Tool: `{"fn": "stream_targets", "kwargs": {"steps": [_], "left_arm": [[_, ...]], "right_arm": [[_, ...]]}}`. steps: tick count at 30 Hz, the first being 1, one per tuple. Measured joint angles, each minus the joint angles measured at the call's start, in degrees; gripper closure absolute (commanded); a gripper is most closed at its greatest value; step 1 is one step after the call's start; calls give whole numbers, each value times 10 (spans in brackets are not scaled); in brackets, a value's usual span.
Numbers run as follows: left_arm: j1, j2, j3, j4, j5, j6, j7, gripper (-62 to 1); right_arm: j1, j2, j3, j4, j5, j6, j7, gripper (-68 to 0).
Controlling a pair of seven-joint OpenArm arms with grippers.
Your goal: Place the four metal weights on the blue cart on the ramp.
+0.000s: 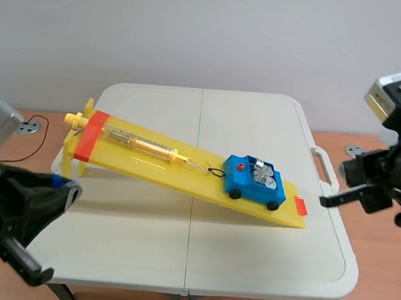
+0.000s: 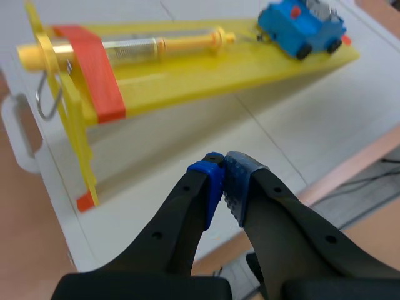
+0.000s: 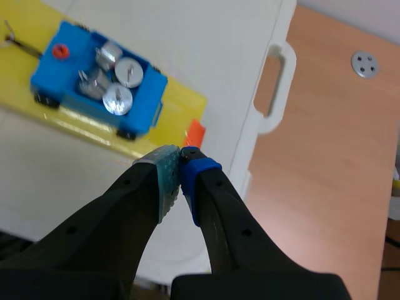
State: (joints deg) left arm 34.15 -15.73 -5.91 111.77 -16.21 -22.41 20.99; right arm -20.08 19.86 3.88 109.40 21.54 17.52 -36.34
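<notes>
Scene: the blue cart (image 1: 255, 182) sits at the ramp's (image 1: 151, 163) four o'clock end, weights (image 1: 262, 174) aboard. Left wrist: your left gripper (image 2: 224, 181) is clenched empty. Right wrist: your right gripper (image 3: 180, 165), clenched empty, hovers near; nudge the cart and the weights could spill.

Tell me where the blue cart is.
In the scene view, the blue cart rests near the low right end of the yellow ramp, metal weights in its bed, uphill of the orange-red tape mark.

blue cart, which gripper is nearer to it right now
Right. The right gripper hovers just past the ramp's low end, close to the blue cart parked there; the left gripper is off by the ramp's raised end, far from the cart.
</notes>
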Motion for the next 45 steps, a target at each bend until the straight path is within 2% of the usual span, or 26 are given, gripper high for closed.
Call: {"fn": "stream_targets", "kwargs": {"steps": [5,11,17,24,31,45], "left_arm": [[-52,36,31,0,31,-1,0,-39],[-122,71,93,0,114,-2,0,-39],[-185,76,136,-43,181,4,-2,-39],[-238,78,151,-135,222,37,-1,-39],[-264,78,151,-185,226,56,-2,-39],[-264,78,150,-193,226,59,-2,-39]], "right_arm": [[-103,27,61,38,24,45,0,-6],[-220,28,126,64,44,89,0,-6],[-311,28,160,65,47,133,0,-6],[-370,27,168,65,47,147,3,-6],[-371,24,168,65,47,147,4,-6],[-369,24,168,65,47,147,4,-6]]}}
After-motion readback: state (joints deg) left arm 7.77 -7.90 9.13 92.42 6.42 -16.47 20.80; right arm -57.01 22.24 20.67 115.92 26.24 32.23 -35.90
